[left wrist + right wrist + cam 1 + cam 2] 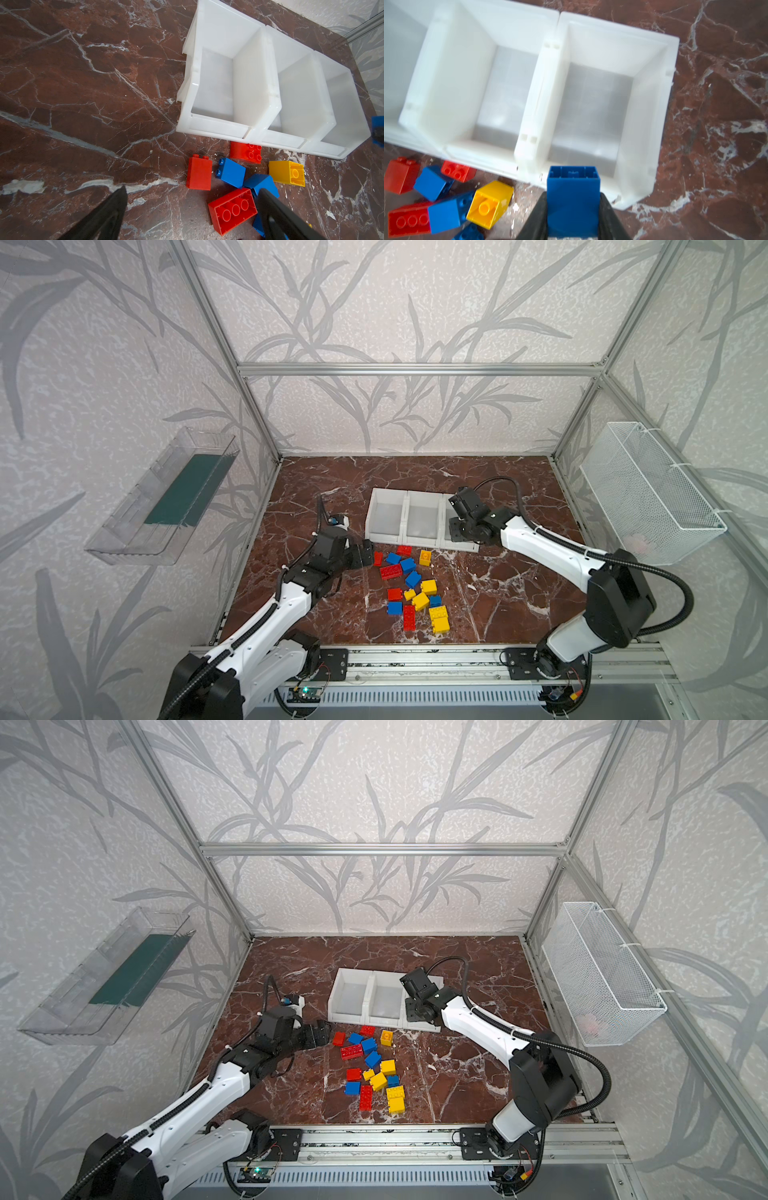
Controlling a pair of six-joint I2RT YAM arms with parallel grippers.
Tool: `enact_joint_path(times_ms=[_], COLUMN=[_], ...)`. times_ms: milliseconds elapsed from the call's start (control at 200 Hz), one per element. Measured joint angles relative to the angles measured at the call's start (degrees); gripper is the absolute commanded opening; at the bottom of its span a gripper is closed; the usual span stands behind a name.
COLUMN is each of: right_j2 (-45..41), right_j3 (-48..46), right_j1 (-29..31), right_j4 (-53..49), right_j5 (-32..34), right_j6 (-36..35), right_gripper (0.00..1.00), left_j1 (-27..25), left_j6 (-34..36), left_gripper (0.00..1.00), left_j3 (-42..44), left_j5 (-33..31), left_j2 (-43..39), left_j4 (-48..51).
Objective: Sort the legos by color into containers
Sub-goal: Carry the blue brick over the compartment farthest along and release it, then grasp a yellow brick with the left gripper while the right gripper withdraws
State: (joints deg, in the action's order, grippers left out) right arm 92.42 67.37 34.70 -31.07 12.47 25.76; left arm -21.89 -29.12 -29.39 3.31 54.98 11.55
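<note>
Sorting barely begun: white plastic bins [272,83] empty; right gripper [573,200] pinches blue studded brick [573,184] above them; left gripper [192,189] spread beside unsorted bricks [412,579].

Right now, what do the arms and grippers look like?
Left arm and right arm: white shell links with black joint housings. A black corrugated hose runs along each one. Left gripper and right gripper have black, flat, tapered fingers. Any markings are too small to read.
</note>
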Motion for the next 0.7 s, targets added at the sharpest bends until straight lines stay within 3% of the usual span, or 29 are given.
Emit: enact_joint_path(times_ms=[360, 390, 525, 700], right_j2=[5.9, 6.2, 6.9, 6.6], right_j3=[1.4, 1.4, 1.4, 2.5], right_j1=[-1.4, -1.4, -1.4, -1.4], right_j4=[0.1, 0.1, 0.0, -0.9], right_j5=[-2.5, -2.5, -2.6, -2.4], right_j6=[-2.9, -3.0, -3.1, -3.5], right_gripper=[0.31, 0.35, 0.69, 0.79], left_j1=[-0.6, -0.7, -1.0, -1.7], left_j6=[-0.6, -0.7, -1.1, -1.1], left_gripper=[0.99, 0.99, 0.99, 0.99], left_j3=[0.0, 0.0, 0.5, 0.6], left_j5=[0.0, 0.0, 0.0, 0.0], left_j2=[-0.3, -0.3, -0.4, -0.4], left_j4=[0.9, 0.9, 0.9, 0.9])
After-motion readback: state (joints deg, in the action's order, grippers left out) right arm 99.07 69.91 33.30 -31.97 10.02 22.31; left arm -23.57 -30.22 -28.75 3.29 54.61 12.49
